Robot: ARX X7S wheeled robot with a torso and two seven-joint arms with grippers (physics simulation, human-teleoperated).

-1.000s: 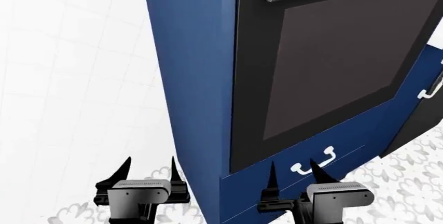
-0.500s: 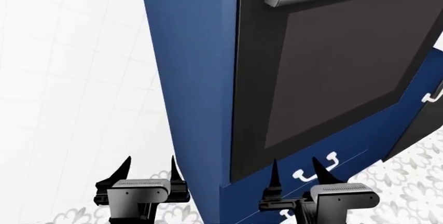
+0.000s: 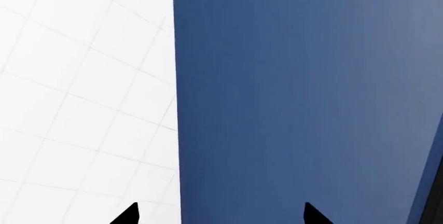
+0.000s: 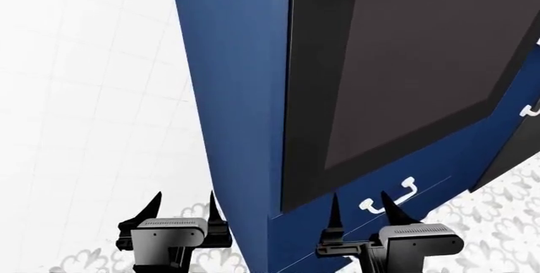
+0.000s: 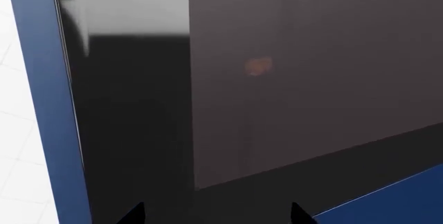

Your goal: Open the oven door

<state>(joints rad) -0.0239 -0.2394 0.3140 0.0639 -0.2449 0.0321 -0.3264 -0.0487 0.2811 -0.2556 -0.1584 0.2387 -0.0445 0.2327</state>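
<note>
- Count: one oven door (image 4: 405, 77), glossy black with one large dark glass window; one navy cabinet (image 4: 236, 96) framing it; one drawer (image 4: 371, 222) below the door carrying one white curved handle (image 4: 388, 198); two grippers.
- Oven door position: closed, flush in the cabinet front, above and ahead of the right gripper (image 4: 358, 213).
- Left gripper (image 4: 181, 210): fingers spread apart, holding nothing, in front of the cabinet's side panel.
- Right gripper: fingers spread apart, holding nothing, low before the drawer.
- Head view only: white handle, both gripper bodies, a second white handle (image 4: 530, 110) at the far edge.
- Left wrist view: only the cabinet side panel and wall (image 3: 76, 89).
- Right wrist view: door glass at close range, with a faint orange reflection.
- Surroundings: white tiled wall; pale floor (image 4: 497, 216) with a grey floral pattern.
</note>
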